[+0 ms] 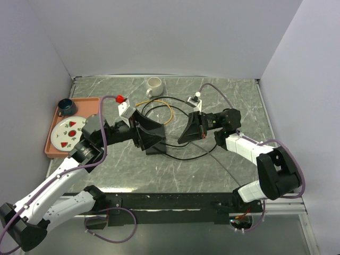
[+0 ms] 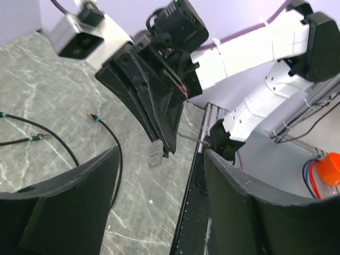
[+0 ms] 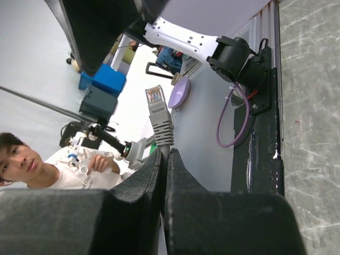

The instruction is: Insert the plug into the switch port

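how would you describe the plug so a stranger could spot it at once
Follow the right arm over the grey marbled table to its shut gripper. The plug juts from the fingertips: grey boot, clear tip with gold contacts. Unlike the loose cable ends on the table, it is held up.

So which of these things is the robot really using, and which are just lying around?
Using: plug, held in the right gripper. The switch port I cannot spot.
Lying around: white mug, orange tray, plate, blue cup, yellow wire.
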### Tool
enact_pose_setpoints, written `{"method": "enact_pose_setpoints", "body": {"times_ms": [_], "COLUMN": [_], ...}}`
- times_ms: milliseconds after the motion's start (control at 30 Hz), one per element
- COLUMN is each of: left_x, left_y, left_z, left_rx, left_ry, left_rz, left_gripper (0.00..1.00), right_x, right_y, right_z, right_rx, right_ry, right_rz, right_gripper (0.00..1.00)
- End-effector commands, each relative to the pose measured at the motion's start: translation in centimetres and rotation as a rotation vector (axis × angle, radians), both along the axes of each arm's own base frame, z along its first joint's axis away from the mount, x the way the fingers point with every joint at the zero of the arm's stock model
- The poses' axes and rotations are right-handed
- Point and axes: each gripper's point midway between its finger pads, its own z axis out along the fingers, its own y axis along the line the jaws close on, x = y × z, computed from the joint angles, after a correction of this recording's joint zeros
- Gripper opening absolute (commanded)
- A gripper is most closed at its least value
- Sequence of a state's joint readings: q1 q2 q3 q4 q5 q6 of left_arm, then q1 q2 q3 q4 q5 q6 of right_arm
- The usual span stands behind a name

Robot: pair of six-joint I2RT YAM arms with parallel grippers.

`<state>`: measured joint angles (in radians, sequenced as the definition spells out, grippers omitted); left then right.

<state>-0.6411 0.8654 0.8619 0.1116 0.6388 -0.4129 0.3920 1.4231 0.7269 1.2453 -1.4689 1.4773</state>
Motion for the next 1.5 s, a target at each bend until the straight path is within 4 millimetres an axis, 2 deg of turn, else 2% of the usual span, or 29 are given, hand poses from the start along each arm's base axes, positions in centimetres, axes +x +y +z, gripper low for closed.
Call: {"method": "enact_pose_setpoints", "body": {"times_ms": [0, 67, 233, 333, 467, 600, 633, 667, 767, 800, 833, 933, 1000, 1067, 1100, 1167, 1200, 1233, 1267, 1300, 1400, 1467], "left_x": [-0.1, 0.3, -0.2, -0.2, 0.0, 0.2, 0.1, 0.1, -0.1, 0.2, 0.3, 0.9, 1.0, 1.2, 1.2, 1.3, 1.3, 1.5, 1.6, 1.7, 2.1, 2.4], "left_y": [-1.3, -1.7, -2.8, -3.3, -3.8, -4.2, -4.4, -4.5, -4.7, -4.7, -4.7, -4.5, -4.3, -4.1, -4.0, -3.9, -3.8, -3.7, -3.7, -3.6, -3.7, -3.9], "left_z": [-0.4, -0.8, -1.3, -1.6, -1.4, -1.4, -1.3, -0.9, -0.3, -0.2, -0.1, 0.0, 0.0, -0.1, -0.2, -0.2, -0.4, -0.5, -0.5, -0.6, -1.0, -1.2], "left_rx": [0.032, 0.05, 0.066, 0.082, 0.084, 0.087, 0.082, 0.07, 0.045, 0.044, 0.041, 0.036, 0.039, 0.041, 0.046, 0.048, 0.054, 0.055, 0.058, 0.058, 0.065, 0.071], "left_ry": [-0.027, -0.04, -0.065, -0.058, -0.054, -0.035, -0.035, -0.033, -0.02, -0.01, -0.004, 0.023, 0.034, 0.037, 0.042, 0.043, 0.053, 0.057, 0.062, 0.067, 0.099, 0.126], "left_rz": [-0.029, -0.015, -0.05, -0.057, -0.05, -0.051, -0.058, -0.063, -0.069, -0.056, -0.05, -0.006, 0.011, 0.028, 0.032, 0.045, 0.05, 0.061, 0.069, 0.076, 0.094, 0.103], "left_gripper": [0.66, 0.65, 0.66, 0.6, 0.36, 0.2, 0.08, 0.01, 0.01, 0.01, 0.01, 0.01, 0.01, 0.01, 0.01, 0.01, 0.01, 0.01, 0.01, 0.01, 0.01, 0.01], "right_x": [-1.7, -1.5, -1.5, -1.6, -1.5, -1.6, -1.6, -1.7, -1.6, -1.6, -1.6, -1.6, -1.2, -1.0, -0.1, -0.2, -0.1, 0.9, 1.3, 1.0, 2.6, 4.0], "right_y": [-0.7, -0.7, -0.6, -0.6, -0.6, -0.6, -0.7, -0.6, -0.6, -0.6, -0.6, -0.7, -0.8, -0.9, -0.6, -0.6, -0.9, -0.8, -0.9, -1.3, -2.3, -3.3], "right_z": [2.6, 2.5, 2.6, 2.7, 2.6, 2.7, 2.7, 2.7, 2.6, 2.6, 2.5, 2.8, 2.5, 2.8, 2.0, 3.3, 1.9, 2.0, 2.7, 2.3, 2.7, 2.0], "right_rx": [0.151, 0.148, 0.149, 0.15, 0.149, 0.15, 0.152, 0.15, 0.147, 0.146, 0.142, 0.145, 0.128, 0.14, 0.11, 0.111, 0.04, 0.001, -0.025, -0.059, -0.144, -0.233], "right_ry": [-0.383, -0.374, -0.369, -0.372, -0.369, -0.365, -0.369, -0.368, -0.369, -0.367, -0.363, -0.382, -0.341, -0.404, -0.377, -0.46, -0.453, -0.486, -0.516, -0.535, -0.612, -0.618], "right_rz": [0.015, 0.011, 0.011, 0.011, 0.011, 0.009, 0.009, 0.014, 0.015, 0.018, 0.019, 0.011, -0.009, -0.041, -0.07, -0.124, -0.16, -0.238, -0.275, -0.289, -0.444, -0.57], "right_gripper": [0.0, 0.0, 0.0, 0.0, 0.0, 0.0, 0.0, 0.0, 0.0, 0.03, 0.15, 0.41, 0.5, 0.58, 0.62, 0.68, 0.73, 0.76, 0.76, 0.77, 0.79, 0.8]}}
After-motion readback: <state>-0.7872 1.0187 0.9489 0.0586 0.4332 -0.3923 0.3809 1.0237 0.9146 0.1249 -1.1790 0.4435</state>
